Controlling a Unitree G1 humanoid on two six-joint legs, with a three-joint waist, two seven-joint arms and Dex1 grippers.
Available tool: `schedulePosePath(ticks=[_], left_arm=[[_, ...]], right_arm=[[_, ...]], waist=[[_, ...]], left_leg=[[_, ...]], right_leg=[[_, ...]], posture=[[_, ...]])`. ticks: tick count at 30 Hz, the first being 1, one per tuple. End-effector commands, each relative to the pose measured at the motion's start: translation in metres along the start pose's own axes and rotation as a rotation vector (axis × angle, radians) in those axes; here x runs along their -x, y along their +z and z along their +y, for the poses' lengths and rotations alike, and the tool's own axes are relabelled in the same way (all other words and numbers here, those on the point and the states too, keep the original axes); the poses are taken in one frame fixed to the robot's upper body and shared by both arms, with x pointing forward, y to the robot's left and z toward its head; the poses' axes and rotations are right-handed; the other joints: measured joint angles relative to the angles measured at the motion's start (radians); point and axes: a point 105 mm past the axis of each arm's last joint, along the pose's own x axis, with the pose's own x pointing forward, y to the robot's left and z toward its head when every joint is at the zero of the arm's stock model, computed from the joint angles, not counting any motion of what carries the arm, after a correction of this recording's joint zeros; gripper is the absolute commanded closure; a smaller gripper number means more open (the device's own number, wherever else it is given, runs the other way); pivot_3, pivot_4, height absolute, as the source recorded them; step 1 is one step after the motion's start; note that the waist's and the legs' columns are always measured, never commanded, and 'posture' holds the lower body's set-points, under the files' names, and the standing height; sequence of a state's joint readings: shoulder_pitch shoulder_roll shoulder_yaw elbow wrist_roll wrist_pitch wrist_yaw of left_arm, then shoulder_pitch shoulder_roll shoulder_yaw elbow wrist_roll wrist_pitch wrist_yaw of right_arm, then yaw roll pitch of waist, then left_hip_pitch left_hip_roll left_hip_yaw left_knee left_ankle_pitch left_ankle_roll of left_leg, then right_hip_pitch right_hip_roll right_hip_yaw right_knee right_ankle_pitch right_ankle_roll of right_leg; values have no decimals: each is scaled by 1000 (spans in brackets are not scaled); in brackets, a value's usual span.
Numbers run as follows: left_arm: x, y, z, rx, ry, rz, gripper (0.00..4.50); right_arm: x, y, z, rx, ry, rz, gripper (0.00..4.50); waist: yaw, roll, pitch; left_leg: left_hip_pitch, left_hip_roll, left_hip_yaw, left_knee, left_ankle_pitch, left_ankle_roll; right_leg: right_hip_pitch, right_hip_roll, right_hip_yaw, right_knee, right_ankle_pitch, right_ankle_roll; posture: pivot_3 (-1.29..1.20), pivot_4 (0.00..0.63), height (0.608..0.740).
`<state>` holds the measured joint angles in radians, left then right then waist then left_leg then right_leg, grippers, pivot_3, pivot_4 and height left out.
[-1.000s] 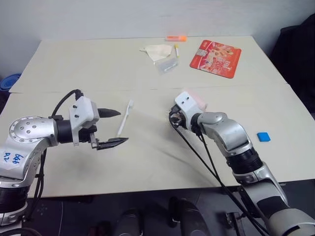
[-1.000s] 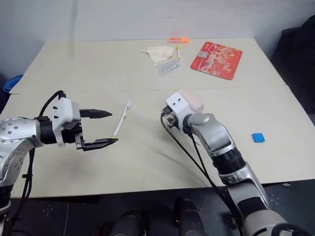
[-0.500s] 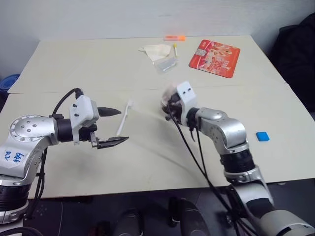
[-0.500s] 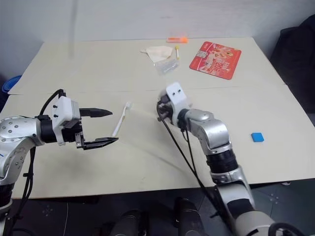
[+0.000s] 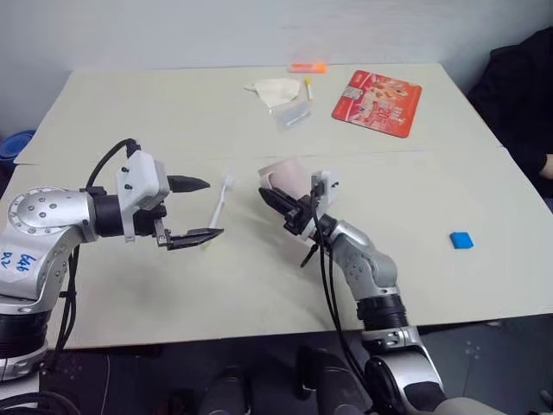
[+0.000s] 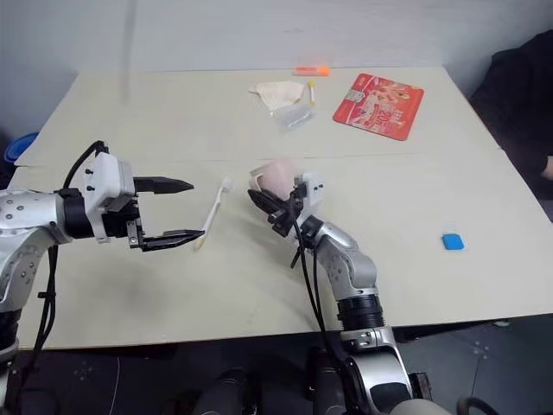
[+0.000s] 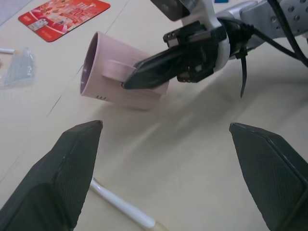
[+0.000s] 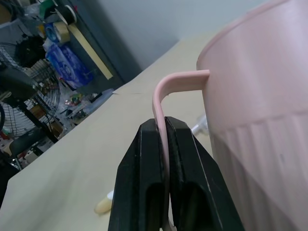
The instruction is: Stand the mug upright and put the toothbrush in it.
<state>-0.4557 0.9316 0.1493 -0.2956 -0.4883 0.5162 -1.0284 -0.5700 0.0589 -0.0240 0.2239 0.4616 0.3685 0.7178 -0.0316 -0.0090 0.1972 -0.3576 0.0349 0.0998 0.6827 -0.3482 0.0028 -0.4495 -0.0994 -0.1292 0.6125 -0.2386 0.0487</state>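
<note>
Step in hand: righting the mug (image 5: 288, 175); the toothbrush step is not yet begun.

Right tool (image 5: 278, 201): its two black fingers are pressed together on the mug's loop handle (image 8: 166, 91), pinching the thin pink strip between them. In the right wrist view the handle is running straight down into the seam between the fingers (image 8: 144, 183). The mug is hanging from that one grip near the middle of the counter (image 5: 173, 130). In the left wrist view it is reading as tipped over, mouth sideways, the darker inside just showing, with a shadow under the body. Whether the wall is touching the counter or riding just above it, I cannot tell.

Left tool (image 5: 192, 210): spread wide and holding nothing. It is hovering above the counter, pointing toward the mug, with the toothbrush (image 5: 219, 209) lying flat between and just under its fingertips and beside the mug. No contact with the brush is visible.

Judgement on the next move: the right wrist is needing to roll until the mouth is facing up, then lower the base flat onto the counter before letting go. A handle pinch is a narrow hold, so the mug may be swinging or slipping during the turn. The left tool should then be coming down astride the brush handle.
</note>
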Motion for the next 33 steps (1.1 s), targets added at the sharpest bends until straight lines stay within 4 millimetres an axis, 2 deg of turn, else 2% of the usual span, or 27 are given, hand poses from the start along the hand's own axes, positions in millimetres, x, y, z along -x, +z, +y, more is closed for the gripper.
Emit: schedulePosePath(ticks=[1, 6, 12, 15, 18, 20, 23, 26, 30, 33], left_arm=[[5, 6, 3, -20, -12, 7, 0], [1, 6, 2, -19, -32, 7, 0], [-6, 5, -6, 2, -75, -11, 0], [-8, 5, -5, 3, -83, -16, 0], [-10, 6, -4, 3, -87, -24, 0], [-10, 5, -2, 23, -79, -28, 0], [-6, 7, 3, 110, -57, -78, 0], [-3, 8, 9, 147, -32, -100, 0], [-3, 4, 14, 137, -16, -79, 0], [-2, -5, 26, 156, 47, -21, 0]], right_arm=[[4, -5, 13, -5, 60, 6, 4480], [16, -7, 21, 25, 104, 55, 3123], [36, 6, 23, 116, 53, 50, 1104], [41, 6, 26, 149, 50, 79, 129], [48, -1, 31, 167, 73, 151, 20], [57, -3, 27, 217, 32, 229, 20], [73, 7, 23, 261, -30, 280, 20], [84, 6, 25, 274, -45, 351, 20], [92, 2, 19, 336, -82, 421, 20], [101, 12, 20, 362, -81, 435, 20]], waist=[[0, 0, 0], [3, 0, 0], [4, 0, 0], [5, 0, 0], [4, 0, 0], [4, 0, 0], [7, 0, 0], [8, -1, 0], [6, -1, 0], [8, -1, 0]], left_leg=[[0, 0, 0, 0, 0, 0], [0, 0, 1, 0, 0, 0], [0, 0, 1, 0, 0, 0], [0, 0, 1, 0, 0, 0], [1, 0, 1, 0, 0, 0], [1, 0, 1, 0, 0, 0], [0, -1, 1, 0, 0, 0], [0, -1, 1, 0, 0, 0], [1, -1, 1, 0, 0, 0], [1, -1, 1, 0, 0, 0]], right_leg=[[0, 0, 0, 0, 0, 0], [0, 0, 1, 0, 0, 0], [0, 0, 1, 0, 0, 0], [0, 0, 1, 0, 0, 0], [0, 0, 1, 0, 0, 0], [0, 0, 1, 0, 0, 0], [0, 0, 1, 0, 0, 0], [0, 0, 1, 0, 0, 0], [0, 0, 1, 0, 0, 0], [0, 0, 1, 0, 0, 0]], posture=[[0, 150, 740], [0, 150, 740], [0, 150, 740], [0, 150, 740], [0, 150, 740], [0, 150, 740], [0, 150, 740], [0, 150, 740], [0, 150, 740], [0, 150, 740]])
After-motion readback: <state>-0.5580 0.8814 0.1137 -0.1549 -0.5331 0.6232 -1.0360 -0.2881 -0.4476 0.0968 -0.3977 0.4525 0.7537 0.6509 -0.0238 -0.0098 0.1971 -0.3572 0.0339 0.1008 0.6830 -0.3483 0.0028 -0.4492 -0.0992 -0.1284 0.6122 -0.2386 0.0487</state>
